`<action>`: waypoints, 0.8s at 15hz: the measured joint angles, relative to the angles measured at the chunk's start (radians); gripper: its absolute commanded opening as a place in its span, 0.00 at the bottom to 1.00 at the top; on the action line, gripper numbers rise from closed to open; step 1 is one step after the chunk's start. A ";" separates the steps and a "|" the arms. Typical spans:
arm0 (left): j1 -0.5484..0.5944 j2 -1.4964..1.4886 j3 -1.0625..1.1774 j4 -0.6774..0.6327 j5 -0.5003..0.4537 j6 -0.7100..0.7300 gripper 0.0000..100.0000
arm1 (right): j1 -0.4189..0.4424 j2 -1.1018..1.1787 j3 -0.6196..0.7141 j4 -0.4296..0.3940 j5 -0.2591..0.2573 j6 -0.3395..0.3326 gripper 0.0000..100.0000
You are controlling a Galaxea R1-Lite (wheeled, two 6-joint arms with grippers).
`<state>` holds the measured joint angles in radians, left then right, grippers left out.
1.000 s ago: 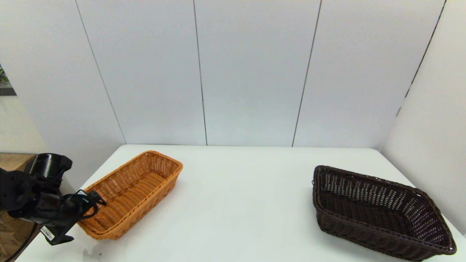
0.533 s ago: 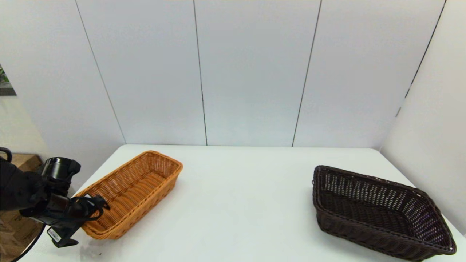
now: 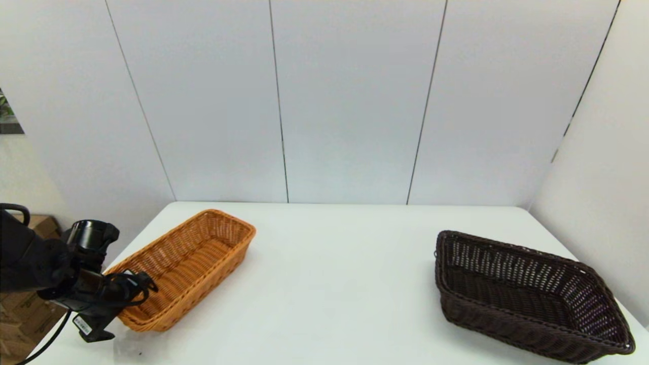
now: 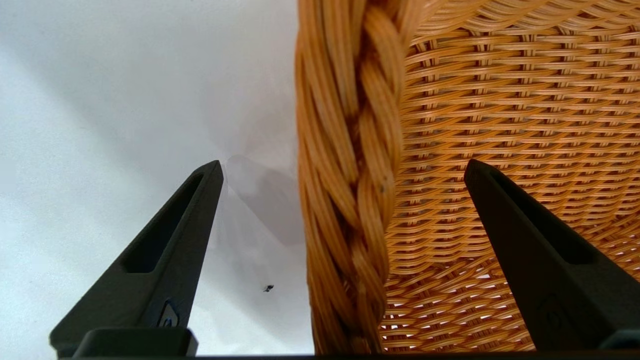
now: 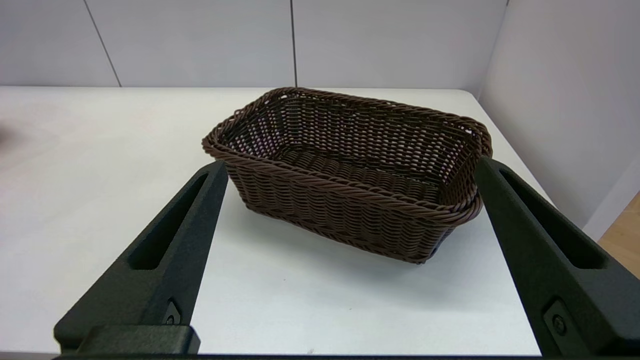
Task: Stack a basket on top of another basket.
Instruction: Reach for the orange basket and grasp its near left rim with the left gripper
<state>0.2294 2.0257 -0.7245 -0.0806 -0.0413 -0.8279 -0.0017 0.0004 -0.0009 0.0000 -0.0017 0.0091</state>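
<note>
The dark brown basket [image 3: 527,294] sits at the lower right of the head view, near the table's right edge and front corner, angled so one short end points toward the middle of the table [image 3: 329,284]. It holds nothing; its open-weave walls and floor show bare. In the right wrist view the same basket [image 5: 345,170] lies ahead of the right gripper [image 5: 350,172], whose fingers are spread wide and touch nothing, with bare tabletop between them and the basket.

The orange-tan basket [image 3: 187,266] lies at the lower left of the head view, close to the table's left edge, also with nothing in it. A broad stretch of white tabletop separates the two baskets.

The left gripper [image 3: 144,284] is at the near short end of the orange-tan basket. The left wrist view shows its fingers apart and straddling the braided rim [image 4: 350,175], one finger outside over the table, the other inside the basket, neither pressing the rim
</note>
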 measured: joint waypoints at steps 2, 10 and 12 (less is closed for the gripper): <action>-0.002 0.003 0.000 -0.001 0.001 -0.001 0.00 | 0.000 0.000 0.000 0.000 0.000 0.000 1.00; -0.004 -0.006 0.002 -0.001 0.004 -0.002 0.00 | 0.000 0.000 -0.001 0.000 0.000 0.000 1.00; -0.007 -0.017 0.003 0.003 0.003 -0.002 0.00 | 0.000 0.000 0.000 0.000 0.000 0.000 1.00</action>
<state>0.2228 2.0085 -0.7219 -0.0779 -0.0379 -0.8302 -0.0017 0.0004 -0.0013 0.0000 -0.0017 0.0091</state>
